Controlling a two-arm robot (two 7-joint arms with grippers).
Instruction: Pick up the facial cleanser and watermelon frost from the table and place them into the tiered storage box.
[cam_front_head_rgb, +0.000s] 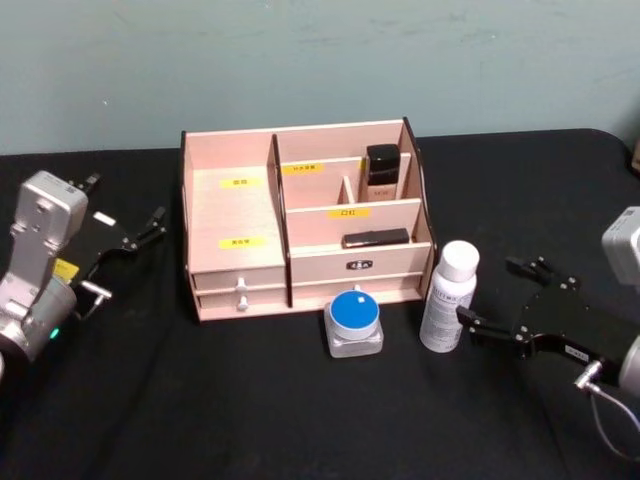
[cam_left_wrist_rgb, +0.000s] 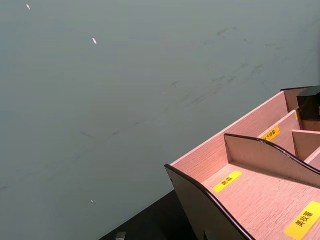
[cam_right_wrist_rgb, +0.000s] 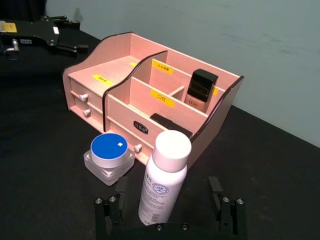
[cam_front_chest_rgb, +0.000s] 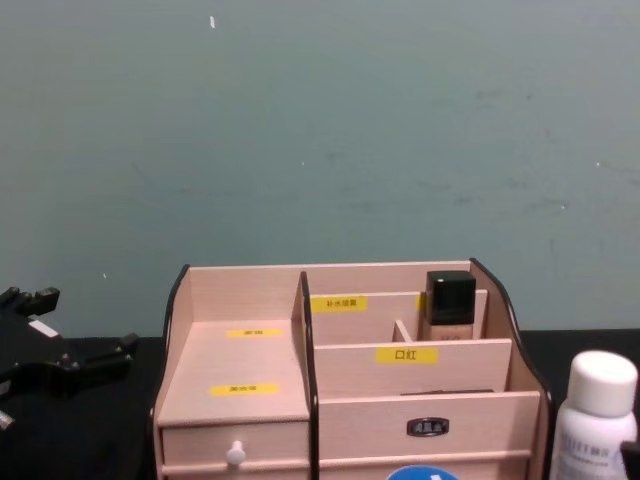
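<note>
Black cloth covers the counter (cam_front_head_rgb: 250, 410), with a teal wall behind; my left end effector (cam_front_chest_rgb: 88, 322) sits over the counter's left side with its fingers spread and holding nothing, a little apart from the left wall of the tiered storage box (cam_front_head_rgb: 232, 208); the box stands at mid-counter towards the back edge, with a black-capped bottle (cam_front_head_rgb: 382, 172) upright in its rear right compartment; the watermelon frost (cam_front_head_rgb: 354, 318) rests on the counter just in front of the box's right-hand drawers; the facial cleanser (cam_front_head_rgb: 448, 300) stands upright near the box's front right corner; my right end effector (cam_front_head_rgb: 495, 293) is open just to the right of it, fingers not yet either side of the bottle and not clasping it.
</note>
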